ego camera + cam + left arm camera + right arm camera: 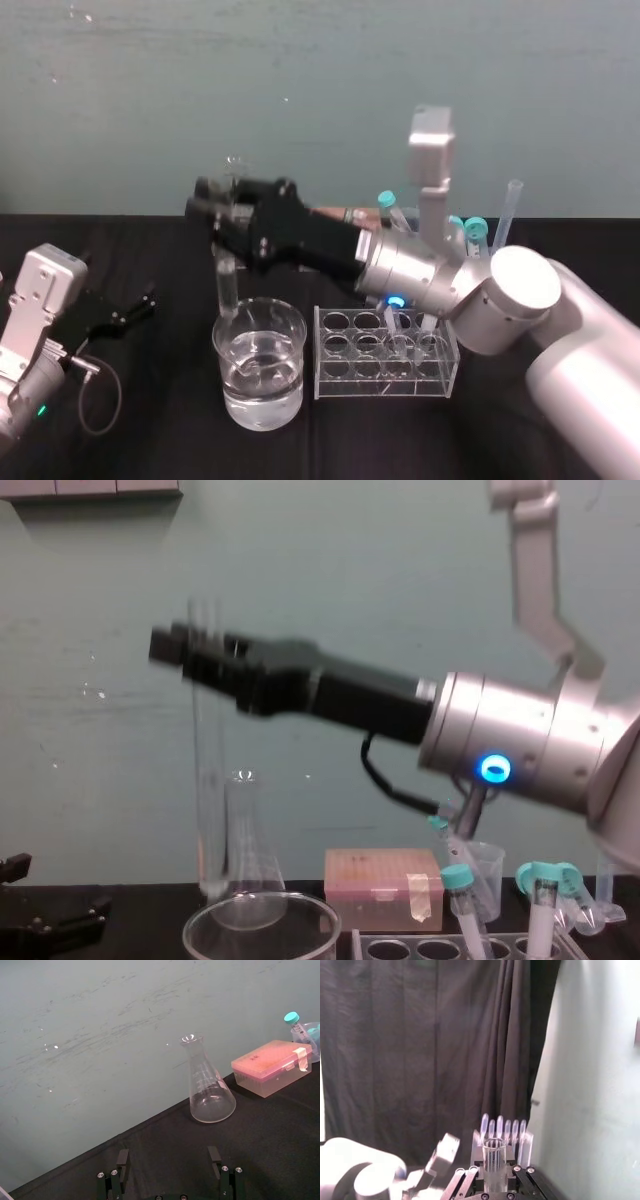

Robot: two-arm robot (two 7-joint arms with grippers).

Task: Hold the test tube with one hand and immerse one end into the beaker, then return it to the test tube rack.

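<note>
The test tube [226, 280] is being clamped above the beaker [296, 345] by the right pincer [222, 205]; left pincer [130, 310] idling open left of the beaker; dipping, racking seemingly remaining.

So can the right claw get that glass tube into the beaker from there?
Probably yes: the right claw holds the test tube upright beside the open beaker, nothing between them; the left claw lies parked aside.

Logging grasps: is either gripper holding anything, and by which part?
The right gripper holds the test tube upright, just below its mouth; the left gripper holds nothing.
</note>
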